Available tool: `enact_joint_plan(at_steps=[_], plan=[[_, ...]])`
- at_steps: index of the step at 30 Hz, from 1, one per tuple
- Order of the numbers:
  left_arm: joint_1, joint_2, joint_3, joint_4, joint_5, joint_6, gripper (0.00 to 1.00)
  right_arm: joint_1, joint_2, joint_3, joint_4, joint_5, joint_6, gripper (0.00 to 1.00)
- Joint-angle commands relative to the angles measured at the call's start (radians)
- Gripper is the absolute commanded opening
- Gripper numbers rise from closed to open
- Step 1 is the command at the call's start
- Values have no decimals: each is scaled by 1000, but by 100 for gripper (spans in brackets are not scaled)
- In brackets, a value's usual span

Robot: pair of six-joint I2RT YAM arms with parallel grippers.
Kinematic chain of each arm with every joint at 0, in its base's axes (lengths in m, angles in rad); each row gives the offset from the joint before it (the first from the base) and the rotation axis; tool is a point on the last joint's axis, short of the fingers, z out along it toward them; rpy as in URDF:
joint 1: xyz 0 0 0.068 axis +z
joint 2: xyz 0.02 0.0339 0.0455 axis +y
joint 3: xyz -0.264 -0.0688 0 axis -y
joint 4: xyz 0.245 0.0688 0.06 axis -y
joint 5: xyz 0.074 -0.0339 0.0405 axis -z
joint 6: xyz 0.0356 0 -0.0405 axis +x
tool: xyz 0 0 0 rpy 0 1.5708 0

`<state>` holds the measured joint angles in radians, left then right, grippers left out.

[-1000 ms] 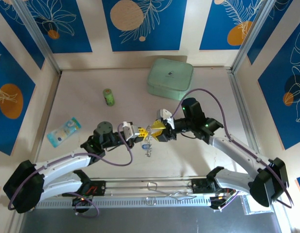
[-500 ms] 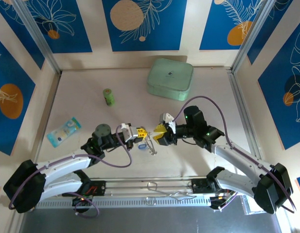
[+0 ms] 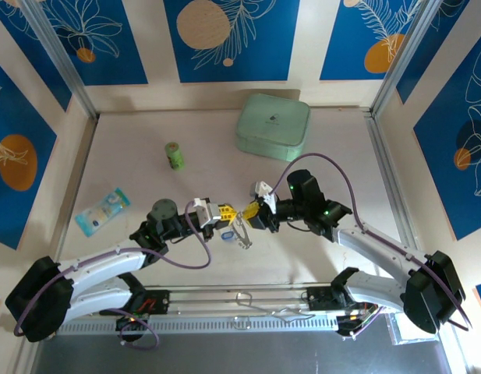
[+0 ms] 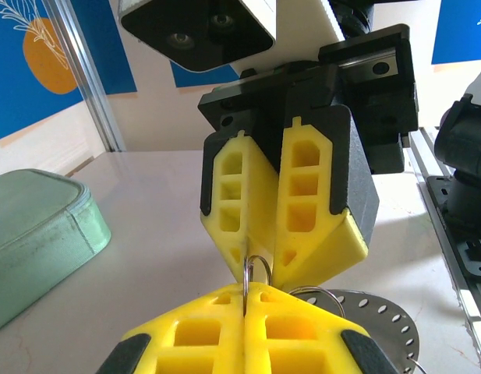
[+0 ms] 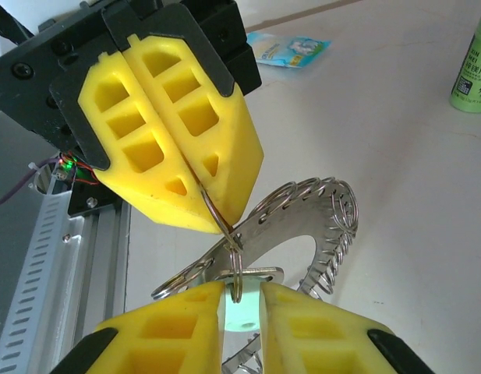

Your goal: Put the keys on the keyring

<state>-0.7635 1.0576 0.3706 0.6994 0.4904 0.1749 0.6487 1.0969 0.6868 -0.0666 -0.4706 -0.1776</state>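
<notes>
My left gripper (image 3: 230, 212) and right gripper (image 3: 249, 215) meet tip to tip above the middle of the table. The keyring (image 5: 302, 226) is a flat silver crescent hung with several small split rings; it dangles below the fingers (image 3: 241, 232). The left gripper (image 4: 245, 290) is shut on one small split ring (image 4: 260, 263) of the keyring. A key (image 5: 242, 313) with a pale blue-green head hangs from that ring. The right gripper (image 5: 242, 292) has its yellow fingers still closing on both sides of the key's head. The key's shaft is hidden.
A mint-green rounded case (image 3: 273, 126) stands at the back right. The green cylinder (image 3: 174, 156) is at the back left, and a blue packet (image 3: 102, 209) lies at the left. A metal rail (image 3: 240, 323) runs along the near edge.
The right gripper has come down beside the left gripper and its jaws have narrowed around the key's head. The left gripper stayed shut, shifting only slightly.
</notes>
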Motion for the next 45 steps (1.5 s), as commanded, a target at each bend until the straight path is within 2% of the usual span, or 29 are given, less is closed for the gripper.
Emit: enact_joint_plan(at_steps=[1, 12, 17, 27, 28, 32, 34, 39, 45], plan=[[-3, -7, -9, 48, 29, 7, 0, -1, -9, 33, 3, -19, 6, 20], [-2, -5, -2, 29, 36, 9, 0, -18, -5, 39, -2, -69, 25, 10], [-3, -4, 2, 40, 50, -1, 0, -29, 6, 33, 2, -93, 33, 0], [-3, 10, 4, 121, 94, -27, 0, -41, 79, 38, -20, -181, 30, 0], [-3, 10, 5, 112, 87, -20, 0, -43, 74, 35, -22, -175, 27, 2], [-4, 7, 1, 97, 73, -8, 0, -47, 17, -1, 34, -130, 28, 31], [-5, 10, 0, 97, 76, -13, 0, -46, -17, -32, 84, -134, 11, 36], [-6, 36, -1, 135, 87, -42, 0, -22, -42, -72, 187, -151, -13, 38], [-8, 53, 2, 159, 105, -64, 0, -7, -13, -59, 193, -117, -19, 26]])
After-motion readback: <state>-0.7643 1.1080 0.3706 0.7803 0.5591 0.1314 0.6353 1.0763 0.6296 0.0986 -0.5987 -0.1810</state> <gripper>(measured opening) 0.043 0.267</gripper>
